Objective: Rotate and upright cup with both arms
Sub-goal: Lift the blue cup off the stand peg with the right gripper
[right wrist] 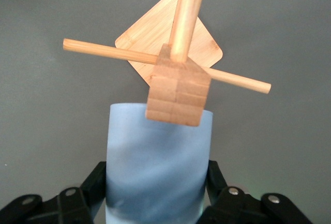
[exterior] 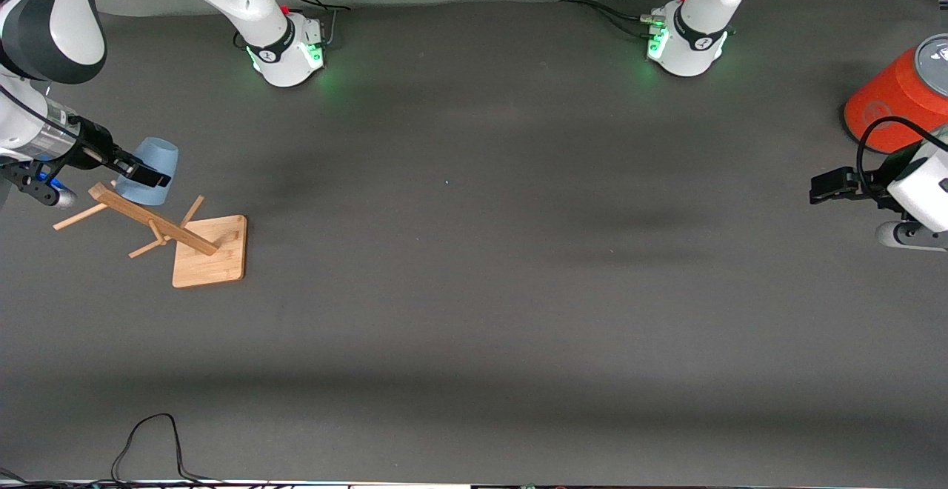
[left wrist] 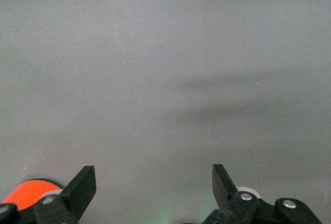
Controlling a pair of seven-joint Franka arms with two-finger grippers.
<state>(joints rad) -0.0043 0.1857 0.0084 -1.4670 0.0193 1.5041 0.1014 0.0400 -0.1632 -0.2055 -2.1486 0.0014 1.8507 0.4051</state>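
While right gripper [exterior: 146, 175] grips cup [exterior: 150, 165], rack [exterior: 181, 238] crowds beneath.

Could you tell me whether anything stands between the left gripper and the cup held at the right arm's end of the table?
Nothing visible does. The right gripper is shut on the cup, above the wooden rack. The left gripper waits open beside the orange cylinder; only bare table lies between them.

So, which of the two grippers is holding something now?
The right gripper, by the wooden rack, is shut on the pale-blue cup. The left gripper is open with nothing between its fingers, near the orange cylinder.
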